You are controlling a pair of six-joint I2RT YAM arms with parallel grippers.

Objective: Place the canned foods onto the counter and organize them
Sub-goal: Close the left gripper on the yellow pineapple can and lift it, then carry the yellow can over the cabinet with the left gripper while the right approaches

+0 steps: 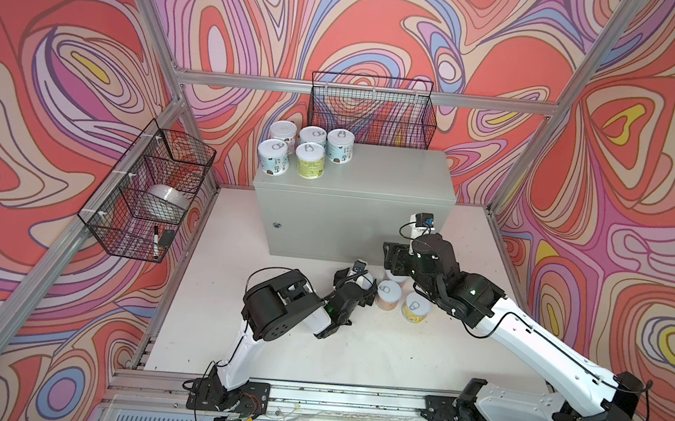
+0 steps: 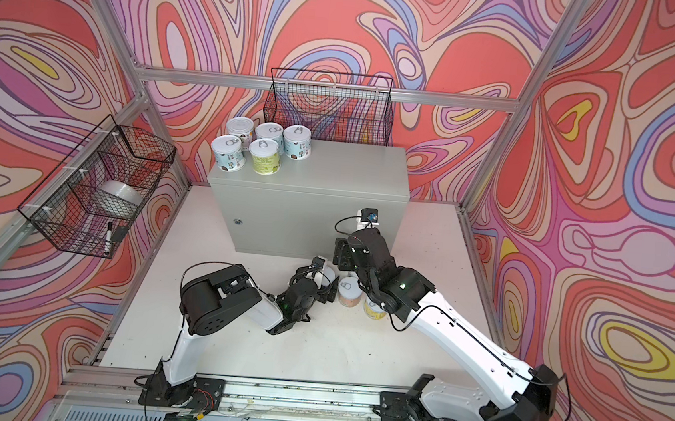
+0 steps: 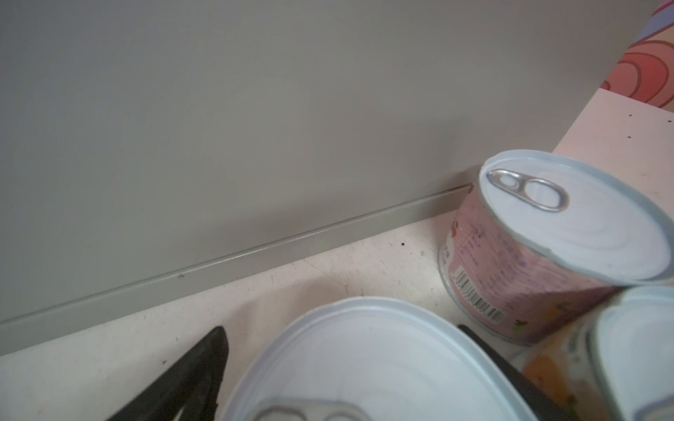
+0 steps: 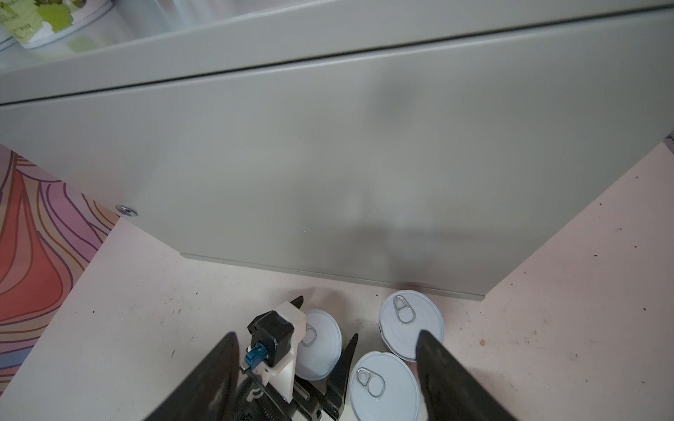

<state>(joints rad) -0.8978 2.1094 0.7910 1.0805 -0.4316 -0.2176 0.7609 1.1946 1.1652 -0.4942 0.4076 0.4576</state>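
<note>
In both top views I see the counter [image 1: 393,179] [image 2: 351,171] at the back of the white table [image 1: 273,347]. Five cans [image 1: 311,151] stand close together on its top at the back left corner. The front blue one is near the left edge, and the rest of the top is bare out to the right edge. Four more cans sit on the table just in front of the counter's bottom edge, near its right end. My left gripper [image 1: 360,284] has its jaws on both sides of the near can [image 1: 368,281]. My right gripper [image 1: 394,262] hangs over the pink can [image 1: 398,278], so it is tight there. The orange can [image 1: 389,295] and the yellow can [image 1: 416,306] stand just beside them, and the table nearer to me has lots of room. In the left wrist view the near can [image 3: 364,364] fills the space between the two black fingers [image 3: 197,371], and I cannot tell if they squeeze it. The pink can [image 3: 547,237] stands just beside the counter's bottom lip. In the right wrist view my right gripper [image 4: 328,335] has its jaws wide apart with nothing in them, above the pink can [image 4: 408,317] and the orange can [image 4: 383,382].
</note>
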